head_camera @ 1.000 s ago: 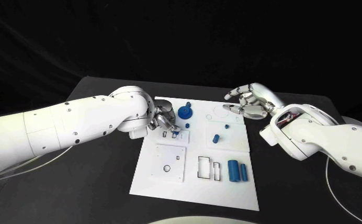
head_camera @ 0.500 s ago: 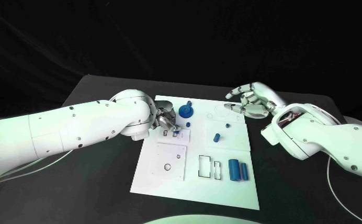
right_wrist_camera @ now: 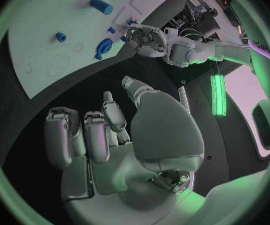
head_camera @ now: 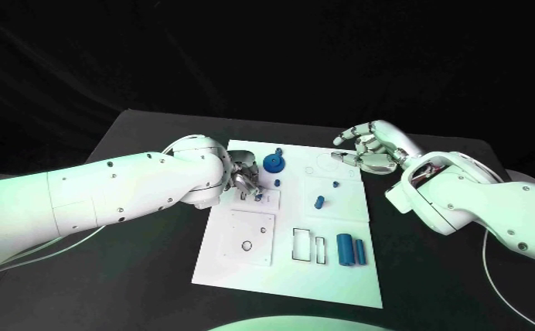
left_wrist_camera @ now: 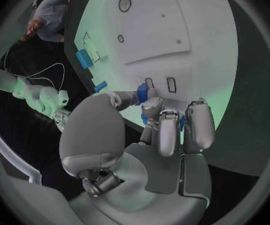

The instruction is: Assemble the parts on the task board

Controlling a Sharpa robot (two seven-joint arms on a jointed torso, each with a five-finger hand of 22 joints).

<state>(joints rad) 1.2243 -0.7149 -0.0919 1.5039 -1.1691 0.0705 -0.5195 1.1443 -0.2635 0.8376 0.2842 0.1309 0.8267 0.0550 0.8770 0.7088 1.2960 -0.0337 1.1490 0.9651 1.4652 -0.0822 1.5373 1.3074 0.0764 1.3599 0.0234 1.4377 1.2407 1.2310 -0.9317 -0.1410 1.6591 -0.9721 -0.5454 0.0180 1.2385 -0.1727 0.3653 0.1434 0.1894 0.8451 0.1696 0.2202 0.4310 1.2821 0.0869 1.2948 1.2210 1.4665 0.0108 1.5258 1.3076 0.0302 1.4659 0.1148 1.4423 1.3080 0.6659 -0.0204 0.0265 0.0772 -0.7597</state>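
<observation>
The white task board (head_camera: 251, 265) lies in the middle of the black table. My left hand (head_camera: 245, 179) is low over its far left part and pinches a small blue part (left_wrist_camera: 142, 92) between thumb and a finger, just above two small rectangular slots (left_wrist_camera: 170, 84). My right hand (head_camera: 368, 149) hovers above the board's far right corner, fingers loosely bent, holding nothing. On the board lie a round blue part (head_camera: 273, 165), a small blue peg (head_camera: 335, 186), a short blue piece (head_camera: 319, 204) and two blue cylinders (head_camera: 351, 251).
A raised white panel (head_camera: 252, 232) with a ring hole sits at the board's near left, with rectangular outlines (head_camera: 303, 244) beside it. Black table (head_camera: 145, 284) surrounds the board. My left forearm (head_camera: 111, 192) stretches across the table's left side.
My left hand has crept slightly over the slots with the blue part still pinched. My right hand has stayed where it was.
</observation>
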